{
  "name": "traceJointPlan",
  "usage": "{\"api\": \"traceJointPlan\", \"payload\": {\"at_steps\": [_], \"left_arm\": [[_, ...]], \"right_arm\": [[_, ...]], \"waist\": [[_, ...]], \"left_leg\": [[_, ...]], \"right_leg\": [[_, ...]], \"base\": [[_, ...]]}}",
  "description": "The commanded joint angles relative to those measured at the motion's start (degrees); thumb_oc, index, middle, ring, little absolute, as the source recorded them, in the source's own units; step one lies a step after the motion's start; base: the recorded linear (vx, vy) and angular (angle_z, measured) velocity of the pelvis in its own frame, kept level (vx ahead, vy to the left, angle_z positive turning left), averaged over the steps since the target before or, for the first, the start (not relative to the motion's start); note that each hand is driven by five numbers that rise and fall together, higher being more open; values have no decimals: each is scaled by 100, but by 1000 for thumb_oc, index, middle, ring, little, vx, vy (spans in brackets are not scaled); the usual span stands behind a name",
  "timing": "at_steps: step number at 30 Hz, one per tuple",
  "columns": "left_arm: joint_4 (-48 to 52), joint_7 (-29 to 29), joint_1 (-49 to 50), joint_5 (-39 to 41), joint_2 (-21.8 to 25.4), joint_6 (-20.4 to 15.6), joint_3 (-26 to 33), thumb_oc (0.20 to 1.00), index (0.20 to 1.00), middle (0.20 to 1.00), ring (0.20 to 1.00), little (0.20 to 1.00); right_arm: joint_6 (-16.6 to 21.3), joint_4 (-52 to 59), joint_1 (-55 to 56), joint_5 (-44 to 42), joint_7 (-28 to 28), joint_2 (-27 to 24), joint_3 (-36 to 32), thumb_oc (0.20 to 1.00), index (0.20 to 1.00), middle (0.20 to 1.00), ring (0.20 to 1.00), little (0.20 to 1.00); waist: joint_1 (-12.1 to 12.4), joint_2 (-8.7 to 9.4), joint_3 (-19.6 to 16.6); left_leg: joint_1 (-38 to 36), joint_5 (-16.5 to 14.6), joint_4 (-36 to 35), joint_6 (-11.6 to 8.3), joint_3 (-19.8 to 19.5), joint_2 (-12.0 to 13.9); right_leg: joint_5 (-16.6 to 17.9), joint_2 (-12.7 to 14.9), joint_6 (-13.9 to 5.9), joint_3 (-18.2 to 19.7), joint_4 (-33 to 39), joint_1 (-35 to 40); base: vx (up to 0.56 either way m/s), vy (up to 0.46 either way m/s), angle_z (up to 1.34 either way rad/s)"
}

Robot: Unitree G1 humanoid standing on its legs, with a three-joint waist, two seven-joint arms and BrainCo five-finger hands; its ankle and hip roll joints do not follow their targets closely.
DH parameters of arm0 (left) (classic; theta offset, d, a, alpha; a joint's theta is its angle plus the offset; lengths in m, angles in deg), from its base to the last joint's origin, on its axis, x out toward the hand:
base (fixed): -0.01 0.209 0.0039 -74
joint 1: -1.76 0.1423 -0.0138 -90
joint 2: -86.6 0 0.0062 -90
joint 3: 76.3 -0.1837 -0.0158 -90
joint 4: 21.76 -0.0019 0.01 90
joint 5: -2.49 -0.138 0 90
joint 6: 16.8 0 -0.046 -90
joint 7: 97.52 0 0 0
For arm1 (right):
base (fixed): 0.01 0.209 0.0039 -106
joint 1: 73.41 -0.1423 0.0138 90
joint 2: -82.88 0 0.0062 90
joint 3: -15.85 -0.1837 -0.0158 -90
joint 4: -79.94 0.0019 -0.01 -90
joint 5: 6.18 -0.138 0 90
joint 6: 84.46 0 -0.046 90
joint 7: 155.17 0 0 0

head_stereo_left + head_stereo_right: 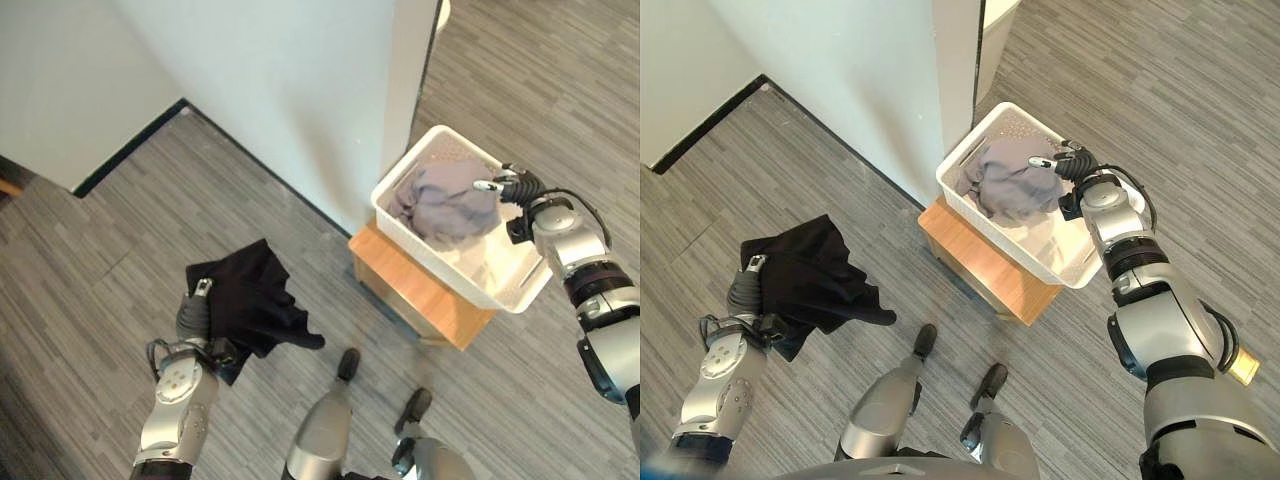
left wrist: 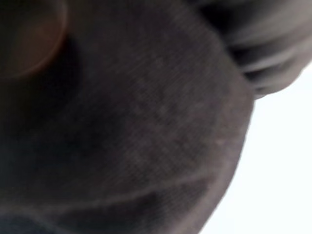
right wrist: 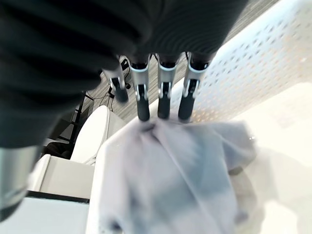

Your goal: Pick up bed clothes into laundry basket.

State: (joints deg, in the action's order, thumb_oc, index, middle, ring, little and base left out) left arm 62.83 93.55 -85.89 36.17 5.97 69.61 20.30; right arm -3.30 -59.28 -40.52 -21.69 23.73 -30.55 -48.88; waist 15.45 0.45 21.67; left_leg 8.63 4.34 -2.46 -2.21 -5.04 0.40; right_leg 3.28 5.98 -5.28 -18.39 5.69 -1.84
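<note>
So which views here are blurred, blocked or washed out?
Left wrist view: dark cloth lies against the lens, out of focus, with blown-out white beside it. Right wrist view: the grey garment and white laundry basket are soft and overexposed, while the right robot hand and its fingers read clearly. Both eye views are sharp and evenly lit, showing the left robot hand under the black garment.

An office was suggested: grey wood-plank flooring (image 1: pixel 120 240) was laid up to pale walls (image 1: pixel 290 90) edged with dark skirting (image 1: pixel 130 150), and a white laundry basket (image 1: pixel 440 262) of clothes was set on a low wooden stand (image 1: pixel 420 295).
</note>
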Motion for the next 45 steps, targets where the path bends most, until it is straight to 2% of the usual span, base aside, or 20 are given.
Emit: {"api": "traceJointPlan", "payload": {"at_steps": [1,5,6,7,8,10,12,15,16,19,20,24,25,26,30,31,37,40,45], "left_arm": [[402,80,20,169,247,-460,123,200,200,200,200,200],[483,24,-472,57,640,-503,206,200,200,200,200,200],[546,-92,-860,-11,957,-490,59,200,200,200,200,200],[530,-94,-883,-8,973,-494,32,200,200,200,200,200],[500,-150,-1166,-50,1202,-487,-84,200,200,200,200,200],[411,-315,-1448,77,1372,-482,-264,200,200,200,200,200],[342,-483,-1710,66,1606,-420,-401,200,200,200,200,200],[97,-691,-2044,154,1830,-345,-769,200,200,200,200,200],[73,-695,-2082,159,1843,-356,-821,200,200,200,200,200],[-94,-851,-2370,215,2187,-323,-967,200,200,200,200,200],[-417,-895,-2675,345,2205,-280,-1137,200,200,200,200,200],[-906,-895,-3190,445,2333,-289,-1374,200,200,200,200,200],[-1316,-828,-3607,480,2366,-304,-1539,200,200,200,200,200],[-1516,-832,-3844,436,2400,-310,-1690,200,200,200,200,200],[-2115,-755,-4667,431,2562,-315,-2057,200,200,200,200,200],[-2415,-747,-5155,446,2636,-319,-2308,200,200,200,200,200],[-2954,-711,-6419,366,2861,-342,-2994,200,200,200,200,200],[-3047,-711,-6667,386,2833,-357,-3158,200,200,200,200,200],[-3502,-610,-7856,334,2641,-385,-3842,200,200,200,200,200]], "right_arm": [[202,1086,-40,396,176,-694,400,1000,1000,1000,1000,1000],[349,2533,908,232,369,-1056,-72,1000,1000,1000,1000,1000],[428,3196,1450,55,426,-1110,-451,1000,1000,1000,1000,1000],[413,3233,1502,59,427,-1116,-503,1000,1000,1000,1000,1000],[477,3643,1804,9,463,-1128,-778,1000,1000,1000,1000,1000],[588,4133,2168,-11,506,-1126,-1106,1000,1000,1000,1000,1000],[799,5001,2640,-335,616,-1027,-1580,1000,1000,1000,1000,1000],[979,5521,3357,-934,698,-634,-2043,1000,1000,1000,1000,1000],[961,5570,3430,-930,701,-623,-2109,1000,1000,1000,1000,1000],[1086,6071,4068,-889,649,-457,-2787,1000,1000,1000,1000,1000],[1203,6364,4312,-1037,646,-377,-3053,1000,1000,1000,1000,1000],[1254,6586,4864,-1272,692,-372,-3487,1000,1000,1000,1000,1000],[1300,6662,5005,-1573,779,-335,-3478,1000,1000,1000,1000,1000],[1319,6659,5059,-1655,814,-299,-3498,1000,1000,1000,1000,1000],[1392,6662,5243,-1712,781,-209,-3578,1000,1000,1000,1000,1000],[1414,6612,5324,-1663,759,-136,-3574,1000,1000,1000,1000,1000],[1408,6417,5754,-1465,732,49,-3605,1000,1000,1000,1000,1000],[1408,6408,5810,-1431,737,82,-3631,1000,1000,1000,1000,1000],[1483,6213,5842,-1339,730,181,-3459,1000,1000,1000,1000,1000]], "waist": [[-168,-4,-511],[-435,-95,-655],[-581,-153,-732],[-562,-144,-727],[-649,-183,-765],[-819,-238,-833],[-1068,-303,-900],[-1291,-355,-974],[-1257,-340,-977],[-1498,-395,-1052],[-1714,-427,-1096],[-1934,-425,-1152],[-2066,-428,-1179],[-2084,-423,-1183],[-2263,-451,-1210],[-2317,-460,-1209],[-2423,-545,-1229],[-2421,-548,-1231],[-2456,-583,-1302]], "left_leg": [[-143,-63,-138,-117,22,83],[-298,-99,-175,-138,118,98],[-375,-120,-186,-148,156,104],[-383,-123,-185,-149,152,103],[-447,-137,-195,-158,191,106],[-546,-166,-206,-163,258,120],[-628,-187,-226,-167,353,138],[-732,-202,-251,-177,453,159],[-739,-205,-251,-178,454,159],[-818,-237,-254,-199,563,190],[-844,-253,-254,-215,639,212],[-893,-278,-254,-236,731,247],[-912,-286,-254,-252,790,265],[-915,-285,-254,-256,807,270],[-930,-302,-254,-268,896,279],[-927,-309,-254,-271,941,277],[-953,-341,-254,-262,994,237],[-960,-344,-254,-260,984,227],[-981,-368,-254,-249,976,205]], "right_leg": [[-425,381,-244,311,-465,93],[-452,392,-256,358,-420,216],[-473,406,-268,370,-405,284],[-476,406,-268,365,-404,294],[-483,411,-276,393,-390,340],[-490,417,-288,441,-374,396],[-497,417,-295,522,-358,413],[-506,411,-287,600,-349,448],[-508,411,-287,600,-348,455],[-515,384,-295,708,-329,475],[-510,364,-297,782,-322,464],[-487,333,-300,882,-313,446],[-468,319,-308,937,-308,432],[-468,314,-308,950,-313,425],[-445,299,-330,1016,-286,405],[-420,293,-354,1063,-261,382],[-359,337,-444,1090,-213,390],[-354,341,-454,1071,-201,408],[-333,358,-514,1005,-158,463]], "base": [[22,35,-23],[21,2,-13],[0,0,0],[29,-9,-7],[26,7,-8],[32,4,-13],[33,-2,-13],[24,-20,-13],[17,-4,-21],[31,-9,-21],[33,-16,-20],[33,-15,-22],[39,-16,-24],[34,-19,-24],[32,-8,-16],[35,-5,-7],[45,-8,-10],[31,0,-1],[45,-4,2]]}}
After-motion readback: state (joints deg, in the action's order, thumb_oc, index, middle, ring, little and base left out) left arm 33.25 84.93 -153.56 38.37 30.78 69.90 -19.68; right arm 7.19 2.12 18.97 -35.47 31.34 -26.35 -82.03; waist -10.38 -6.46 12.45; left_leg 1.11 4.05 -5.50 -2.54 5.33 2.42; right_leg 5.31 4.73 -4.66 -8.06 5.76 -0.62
